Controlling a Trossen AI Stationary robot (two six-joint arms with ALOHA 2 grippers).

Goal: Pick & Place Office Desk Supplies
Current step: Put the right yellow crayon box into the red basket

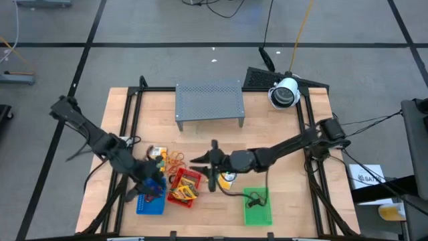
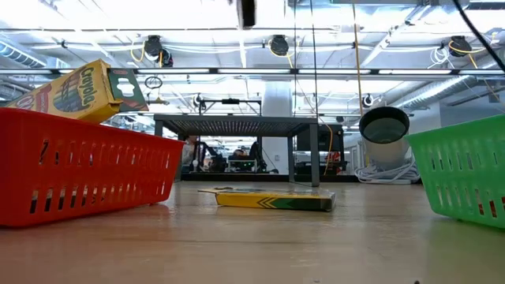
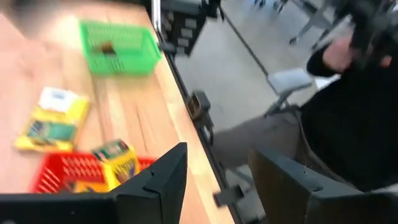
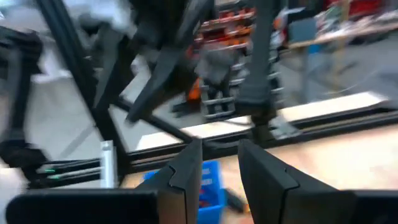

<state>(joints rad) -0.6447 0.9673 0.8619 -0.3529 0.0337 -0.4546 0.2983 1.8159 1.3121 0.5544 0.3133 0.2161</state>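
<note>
Yellow crayon packets are spread about. One lies flat on the table (image 1: pixel 228 178) (image 2: pixel 272 199) under my right arm. One leans on the red tray's rim (image 2: pixel 83 88), above others inside the tray (image 1: pixel 182 189). Another lies by orange rubber-band loops (image 1: pixel 175 159). My left gripper (image 1: pixel 155 184) (image 3: pixel 217 180) hangs open over the blue tray (image 1: pixel 150 203), holding nothing. My right gripper (image 1: pixel 206 167) (image 4: pixel 221 168) hovers beside the red tray's far right corner. Its fingers are slightly apart and empty, and they point toward the table's left.
A green tray (image 1: pixel 257 207) (image 2: pixel 465 170) with a small dark item sits at the near right. The grey perforated rack (image 1: pixel 208 100) stands at the far middle, with a white, dark-mouthed cylindrical container to its right. A seated person (image 3: pixel 348 106) is just off the near edge.
</note>
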